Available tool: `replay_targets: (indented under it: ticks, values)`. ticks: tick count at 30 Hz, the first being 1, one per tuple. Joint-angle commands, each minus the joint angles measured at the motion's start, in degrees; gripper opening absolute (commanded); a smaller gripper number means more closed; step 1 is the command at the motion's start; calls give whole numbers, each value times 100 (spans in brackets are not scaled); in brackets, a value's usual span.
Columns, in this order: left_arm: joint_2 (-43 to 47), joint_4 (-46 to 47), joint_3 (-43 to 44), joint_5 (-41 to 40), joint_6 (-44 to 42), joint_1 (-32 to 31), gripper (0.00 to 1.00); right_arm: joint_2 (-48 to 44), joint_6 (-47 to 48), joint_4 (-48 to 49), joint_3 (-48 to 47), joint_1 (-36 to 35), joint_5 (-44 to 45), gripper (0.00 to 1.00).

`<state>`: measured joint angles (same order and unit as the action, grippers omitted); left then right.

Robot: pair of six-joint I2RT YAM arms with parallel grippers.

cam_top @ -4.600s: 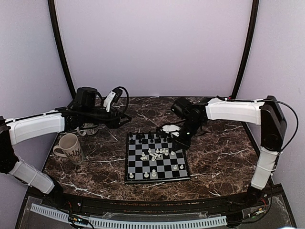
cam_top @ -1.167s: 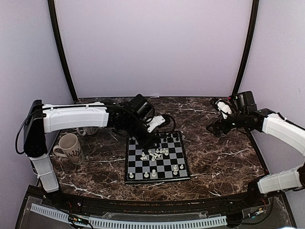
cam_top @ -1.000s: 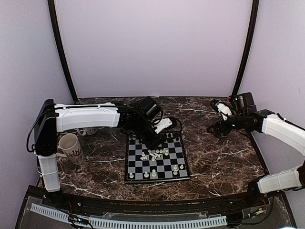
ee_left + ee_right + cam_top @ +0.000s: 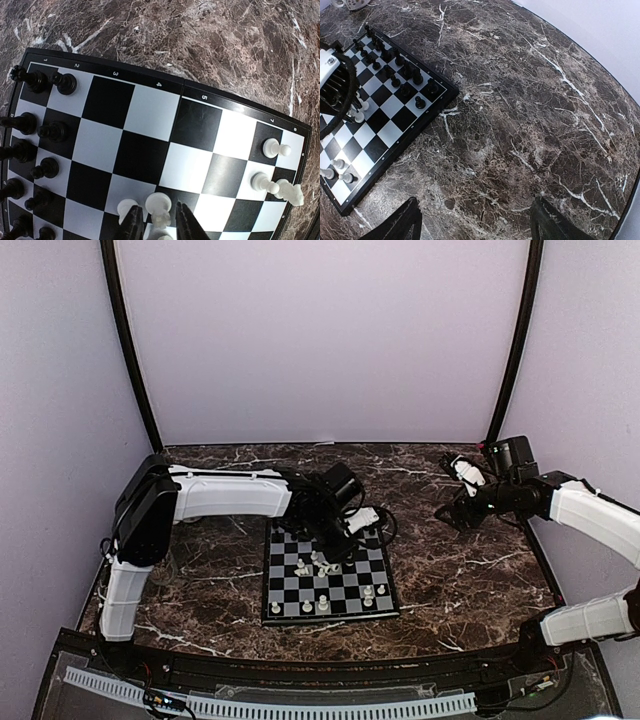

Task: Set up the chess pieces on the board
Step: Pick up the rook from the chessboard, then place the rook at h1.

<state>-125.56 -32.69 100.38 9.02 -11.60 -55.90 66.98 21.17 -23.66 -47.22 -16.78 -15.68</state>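
The board (image 4: 330,618) lies mid-table. Black chess pieces (image 4: 320,531) line its far rows, and white ones (image 4: 375,592) are scattered across the middle and near rows. My left gripper (image 4: 332,551) hangs over the white cluster at the board's centre. In the left wrist view its fingers (image 4: 134,222) stand close on either side of a white pawn (image 4: 160,206), with thin gaps showing, and my left gripper (image 4: 157,221) is still open. A second white piece (image 4: 125,207) sits just outside the left finger. My right gripper (image 4: 450,512) hovers open over bare marble right of the board (image 4: 395,150), with nothing in it (image 4: 476,215).
Black pieces (image 4: 40,131) fill the left side of the left wrist view, and white ones (image 4: 272,148) stand near the far right edge of the board (image 4: 170,85). A mug (image 4: 355,4) shows at the top left of the right wrist view. The left arm's cable loops over the board's far right corner.
The left arm has swung right and down onto the white cluster at the board's centre, its jaws narrowing round a white pawn. The right arm has risen and swung away to the right, its gripper opening.
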Motion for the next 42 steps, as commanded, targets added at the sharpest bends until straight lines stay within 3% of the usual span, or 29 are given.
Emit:
replay_targets:
  ticks: [1,11,29,42]
  values:
    - [5,-90,194,95,-70,-44,23,17,67,46,21,22,-93,74]
    - [26,-304,497,184,-124,-154,6,88,88,19,-7,22,-93,73]
    - [592,-198,536,561,-749,-1270,6,114,18,74,-23,24,125,73]
    - [207,-284,672,152,-740,-1353,6,111,31,55,-11,24,75,73]
